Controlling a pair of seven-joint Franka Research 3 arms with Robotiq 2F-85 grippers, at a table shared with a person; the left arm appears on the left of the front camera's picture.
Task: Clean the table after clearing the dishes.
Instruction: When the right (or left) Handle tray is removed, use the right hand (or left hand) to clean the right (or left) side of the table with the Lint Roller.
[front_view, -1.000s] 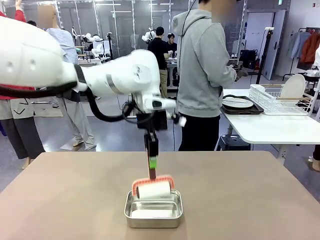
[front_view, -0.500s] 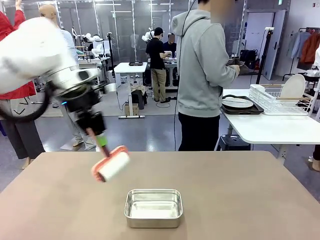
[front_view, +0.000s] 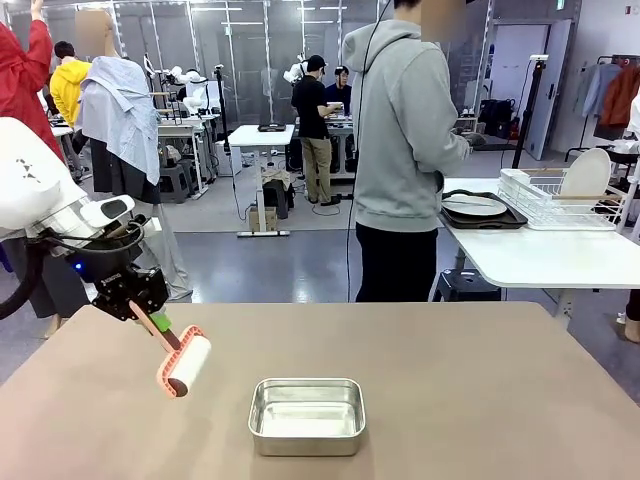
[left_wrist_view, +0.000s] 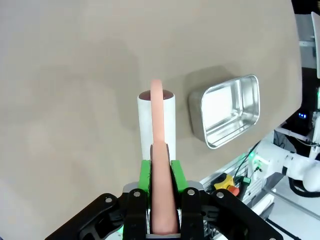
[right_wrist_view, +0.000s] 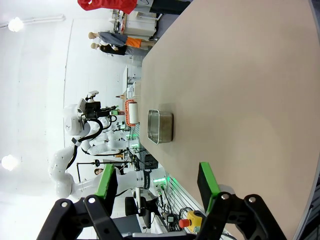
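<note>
My left gripper (front_view: 158, 322) is shut on the red handle of a white roller (front_view: 186, 363), held tilted low over the left part of the brown table (front_view: 470, 390); whether it touches the top I cannot tell. In the left wrist view the green pads (left_wrist_view: 145, 172) clamp the handle, and the roller (left_wrist_view: 156, 117) points at the table (left_wrist_view: 70, 70). My right gripper (right_wrist_view: 157, 182) stands open and holds nothing, off the table's (right_wrist_view: 240, 75) right end. A white plate on a dark tray (front_view: 476, 207) lies on the white side table, by a person in a grey hoodie (front_view: 405, 130).
A small steel pan (front_view: 306, 415) sits near the table's front edge at the middle, right of the roller; it is also the steel pan (left_wrist_view: 230, 110) in the left wrist view and the pan (right_wrist_view: 160, 125) in the right wrist view. A dish rack (front_view: 560, 195) holds a plate.
My left gripper lifted the roller out of the steel pan, swung it to the left and brought it down low over the table's left part.
</note>
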